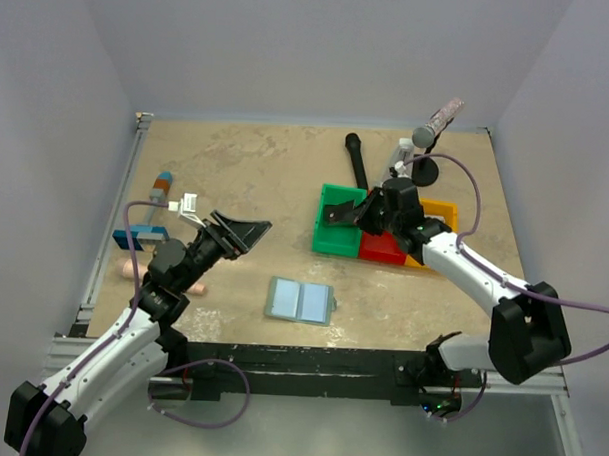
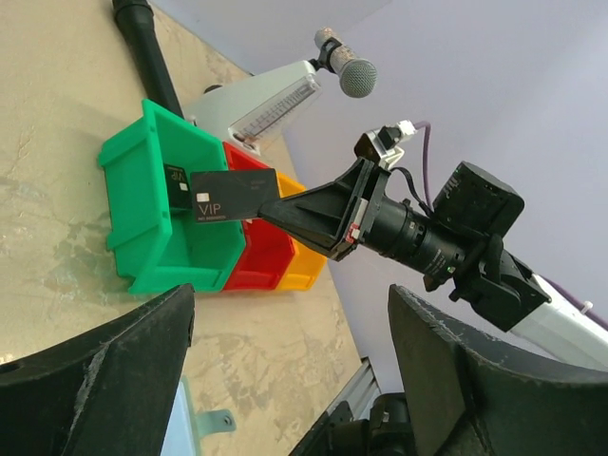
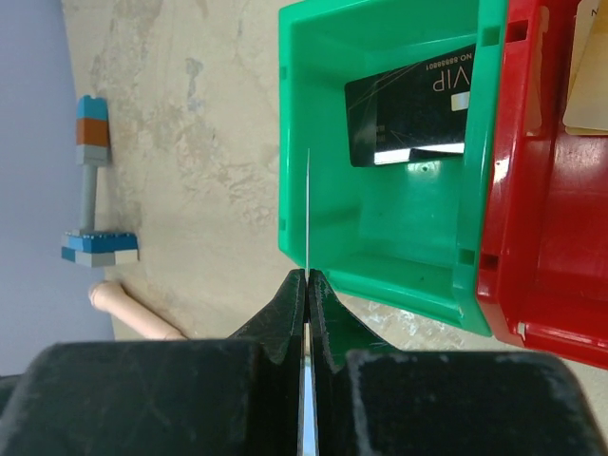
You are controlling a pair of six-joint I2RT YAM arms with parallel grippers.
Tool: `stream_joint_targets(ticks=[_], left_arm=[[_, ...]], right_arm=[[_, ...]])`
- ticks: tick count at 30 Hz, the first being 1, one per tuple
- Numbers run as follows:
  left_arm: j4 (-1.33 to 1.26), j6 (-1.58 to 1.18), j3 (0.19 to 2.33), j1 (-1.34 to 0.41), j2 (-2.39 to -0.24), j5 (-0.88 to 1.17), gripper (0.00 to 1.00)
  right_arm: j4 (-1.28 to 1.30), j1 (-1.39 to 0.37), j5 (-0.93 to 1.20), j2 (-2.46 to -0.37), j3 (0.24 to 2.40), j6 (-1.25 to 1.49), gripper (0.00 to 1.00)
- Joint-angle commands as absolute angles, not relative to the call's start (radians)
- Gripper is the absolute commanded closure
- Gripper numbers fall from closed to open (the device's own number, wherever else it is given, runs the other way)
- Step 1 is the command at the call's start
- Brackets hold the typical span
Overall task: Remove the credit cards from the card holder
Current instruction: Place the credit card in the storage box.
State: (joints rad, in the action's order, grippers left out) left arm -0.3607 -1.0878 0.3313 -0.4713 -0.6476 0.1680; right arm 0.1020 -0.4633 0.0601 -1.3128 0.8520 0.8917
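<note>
The right gripper (image 1: pixel 347 215) is pinched shut on a thin dark rectangular credit card (image 2: pixel 233 195), whose long axis runs out from the fingertips, just above the open green plastic bin (image 3: pixel 285 142); letting go should drop it in. The flat grey-blue bifold card holder (image 1: pixel 300 301) lies open well apart from the bin, nearer the left gripper (image 1: pixel 242 230), which is spread wide and empty. The right wrist view shows the held card edge-on and a second dark card (image 3: pixel 413 104) inside the bin; the left wrist view shows the held card's printed face
</note>
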Motion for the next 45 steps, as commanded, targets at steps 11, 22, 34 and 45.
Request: stream_joint_targets(ticks=[11, 22, 34, 45], left_arm=[[-0.368, -1.052, 0.314, -0.468, -0.661, 0.164, 0.14], [-0.374, -1.046, 0.319, -0.468, -0.692, 0.158, 0.14], [-0.370, -1.039, 0.328, -0.468, -0.716, 0.155, 0.14], [-0.359, -1.035, 0.336, -0.468, -0.723, 0.156, 0.13]], right_arm=[[0.124, -0.443, 0.071, -1.492, 0.989, 0.848, 1.00], [0.120, -0.419, 0.100, -1.566, 1.017, 0.831, 1.00], [0.121, -0.396, 0.117, -1.611, 1.042, 0.824, 1.00], [0.118, -0.379, 0.135, -1.618, 1.042, 0.811, 0.90]])
